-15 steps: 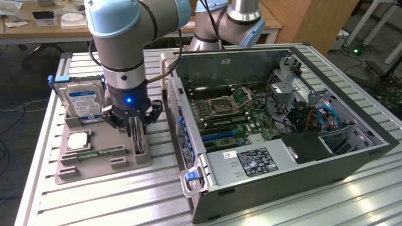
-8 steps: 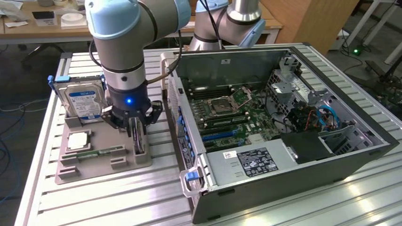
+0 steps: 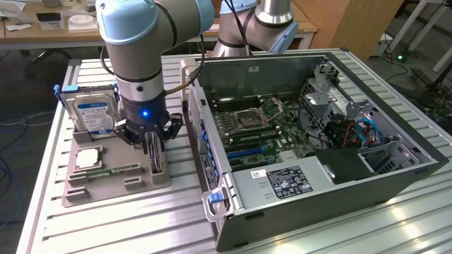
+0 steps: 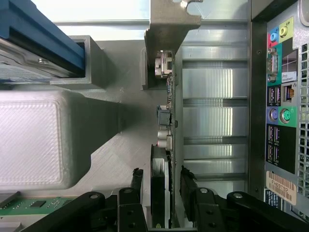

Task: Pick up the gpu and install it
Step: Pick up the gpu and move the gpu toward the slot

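Gpu [image 3: 156, 160] on edge in tray [image 3: 106, 186], case [image 3: 318, 214] at 3 o'clock. Open fingers [image 4: 189, 186] straddle it. Grasp step: closing calls for a square grip.

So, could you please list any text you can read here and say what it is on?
"Pro": sticker on the computer case rear panel; the rest of it is unreadable.
Hard drive label: too blurred to read.
Power supply label: too small to read.
Barcode sticker: too small to read.
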Controlling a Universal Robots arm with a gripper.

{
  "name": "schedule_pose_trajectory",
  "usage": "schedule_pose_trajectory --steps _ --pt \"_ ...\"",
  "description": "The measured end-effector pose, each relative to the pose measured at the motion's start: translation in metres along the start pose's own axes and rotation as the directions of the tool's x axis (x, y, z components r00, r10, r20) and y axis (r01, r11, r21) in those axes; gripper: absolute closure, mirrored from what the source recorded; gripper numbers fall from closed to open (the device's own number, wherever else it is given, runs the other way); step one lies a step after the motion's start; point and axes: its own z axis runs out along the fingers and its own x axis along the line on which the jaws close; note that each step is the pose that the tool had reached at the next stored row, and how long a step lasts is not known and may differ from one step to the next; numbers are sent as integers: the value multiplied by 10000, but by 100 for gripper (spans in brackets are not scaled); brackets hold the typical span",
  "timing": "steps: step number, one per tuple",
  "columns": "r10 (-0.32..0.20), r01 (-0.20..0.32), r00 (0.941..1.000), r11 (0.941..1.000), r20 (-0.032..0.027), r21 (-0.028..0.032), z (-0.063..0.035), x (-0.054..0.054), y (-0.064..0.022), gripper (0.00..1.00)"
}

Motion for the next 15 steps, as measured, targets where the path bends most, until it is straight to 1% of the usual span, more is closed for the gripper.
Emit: schedule_pose_trajectory --steps 2,3,5,6,15 --pt "1 -1 10000 10000 0 0 0 0 0 57" --pt "0 0 10000 10000 0 0 0 0 0 64" --pt "0 0 10000 10000 0 0 0 0 0 64" --pt "1 -1 10000 10000 0 0 0 0 0 70" --pt "1 -1 10000 10000 1 0 0 0 0 70"
